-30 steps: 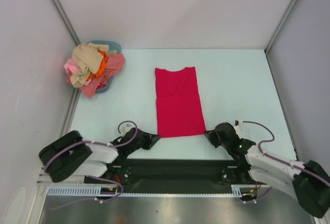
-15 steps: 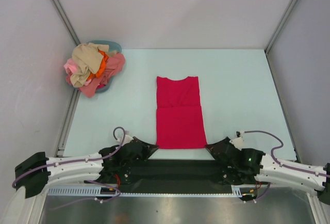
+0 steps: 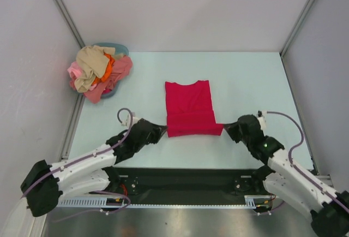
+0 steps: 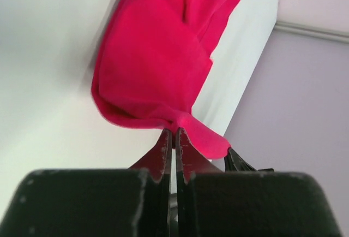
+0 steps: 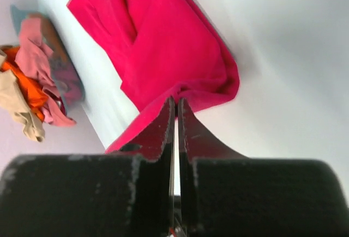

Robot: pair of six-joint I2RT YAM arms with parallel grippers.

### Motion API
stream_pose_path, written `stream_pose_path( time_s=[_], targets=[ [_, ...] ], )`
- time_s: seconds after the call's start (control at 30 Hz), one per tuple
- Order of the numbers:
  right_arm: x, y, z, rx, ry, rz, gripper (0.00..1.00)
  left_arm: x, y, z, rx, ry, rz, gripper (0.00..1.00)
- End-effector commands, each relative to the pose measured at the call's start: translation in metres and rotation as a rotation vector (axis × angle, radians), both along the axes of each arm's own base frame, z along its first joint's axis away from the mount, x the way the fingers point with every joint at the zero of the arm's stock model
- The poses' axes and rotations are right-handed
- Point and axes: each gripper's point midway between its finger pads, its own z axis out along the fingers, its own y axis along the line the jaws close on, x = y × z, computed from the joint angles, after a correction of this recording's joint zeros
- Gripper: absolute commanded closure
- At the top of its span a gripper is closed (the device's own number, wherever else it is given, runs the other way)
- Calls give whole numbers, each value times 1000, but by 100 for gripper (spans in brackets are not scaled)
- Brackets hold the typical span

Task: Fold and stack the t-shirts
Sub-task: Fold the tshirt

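Observation:
A crimson-red t-shirt (image 3: pixel 188 106) lies in the middle of the table, its near hem lifted and carried toward the collar. My left gripper (image 3: pixel 162 130) is shut on the hem's left corner; the left wrist view shows the red cloth (image 4: pixel 158 67) pinched at the fingertips. My right gripper (image 3: pixel 224 130) is shut on the hem's right corner, and the right wrist view shows the red shirt (image 5: pixel 163 46) the same way. A pile of beige, pink, salmon and orange t-shirts (image 3: pixel 97 72) sits at the far left.
The pile rests on a small light-blue tub (image 3: pixel 115 48) near the left wall, also seen in the right wrist view (image 5: pixel 32 67). White walls with metal posts (image 3: pixel 305 13) enclose the table. A black rail (image 3: pixel 185 182) runs along the near edge.
Both grippers have lifted the shirt's near hem and moved it away from the table's near edge toward the collar, so the shirt now looks much shorter.

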Motion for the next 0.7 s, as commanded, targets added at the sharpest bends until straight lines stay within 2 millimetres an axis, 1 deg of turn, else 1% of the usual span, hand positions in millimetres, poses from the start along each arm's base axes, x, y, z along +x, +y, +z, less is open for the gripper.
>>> stream_pose_path(
  time_s=[0.0, 0.03, 0.07, 0.1, 0.13, 0.17, 0.2, 0.23, 0.27, 0.3, 0.37, 0.4, 0.43, 0.47, 0.5, 0.53, 0.57, 0.6, 0.63, 0.67],
  targets=[
    [42, 9, 28, -40, -83, 159, 100, 42, 8, 28, 77, -100, -8, 100],
    [52, 8, 30, -49, -87, 166, 100, 50, 8, 32, 96, -114, -20, 100],
    [64, 10, 39, -41, -117, 175, 100, 57, 4, 27, 104, -89, -39, 100],
    [80, 10, 43, -47, -111, 189, 100, 76, 8, 43, 88, -116, -9, 100],
    [88, 11, 45, -45, -109, 203, 100, 84, 8, 46, 88, -122, -11, 100],
    [101, 14, 56, -39, -144, 211, 100, 92, 8, 47, 99, -126, -18, 100],
    [114, 18, 55, -41, -132, 235, 100, 107, 8, 52, 92, -126, -11, 100],
    [126, 15, 59, -37, -137, 228, 100, 114, 8, 54, 97, -127, -14, 100],
    [135, 16, 61, -34, -145, 232, 100, 126, 10, 62, 92, -141, 1, 99],
    [149, 21, 64, -26, -146, 252, 100, 133, 9, 57, 94, -126, -3, 100],
    [167, 20, 66, -22, -157, 253, 100, 145, 10, 57, 93, -126, 2, 100],
    [174, 21, 69, -15, -163, 259, 100, 156, 12, 52, 91, -110, 2, 100],
    [187, 20, 66, -17, -155, 256, 100, 162, 13, 50, 92, -102, 0, 100],
    [194, 21, 69, -14, -163, 262, 100, 172, 15, 52, 87, -102, 8, 100],
    [200, 22, 67, -7, -158, 269, 100, 182, 14, 55, 73, -122, 8, 100],
    [210, 24, 65, -8, -154, 272, 100, 188, 13, 43, 81, -97, -6, 100],
    [216, 23, 62, -9, -147, 270, 100, 193, 14, 41, 82, -93, 0, 100],
    [220, 23, 59, -8, -141, 272, 100, 203, 18, 45, 77, -105, 14, 100],
    [227, 25, 65, -6, -155, 276, 100, 206, 14, 35, 68, -78, -7, 100],
    [237, 27, 58, 0, -162, 286, 100, 214, 15, 39, 53, -91, -5, 100]
  ],
)
